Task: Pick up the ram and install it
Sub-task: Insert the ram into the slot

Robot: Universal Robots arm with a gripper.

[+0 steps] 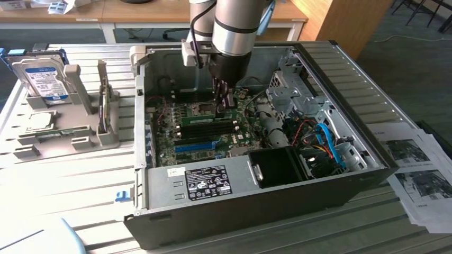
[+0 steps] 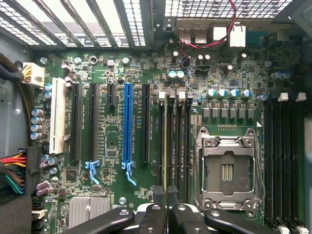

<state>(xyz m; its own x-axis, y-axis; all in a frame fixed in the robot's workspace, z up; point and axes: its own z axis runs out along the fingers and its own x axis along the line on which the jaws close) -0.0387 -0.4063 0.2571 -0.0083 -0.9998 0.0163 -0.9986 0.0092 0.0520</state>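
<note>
Green ram [image 1: 202,119] stands long edge down at the black memory slots [image 2: 178,141]. These run parallel to the blue slot [image 2: 127,127], between it and the CPU socket [image 2: 226,170]. Gripper [image 2: 165,197]: fingers pressed nearly together, pinching the ram's thin upper edge. In the wrist view the stick is edge-on, lined up along one slot. Cannot tell whether it is seated.

Risks (judgement):
- If the stick is slightly off the slot's line, or its notch is reversed, the board edge would jam on the slot wall and bend, or slip in the pinch.
- The grip seems to be toward one end. An uneven push could seat that end and leave the other high.
- White end latches [image 2: 162,95]: position not readable. A closed latch would block entry.

Room, outward from the blue slot:
- Neighbouring memory slots are just beside the ram, so sideways room is tight.
- The socket's metal frame is near, past the memory slots.
- On the blue slot's other side, the black slots and the white slot [image 2: 58,114] sit low.
- Case walls [image 1: 141,69], drive cage [image 1: 289,87] and cables [image 1: 328,140] are farther out, well apart.
- The case is open on top, so straight up is the free way.
- Outside the case, the hard drive [image 1: 42,76] is farthest off.
</note>
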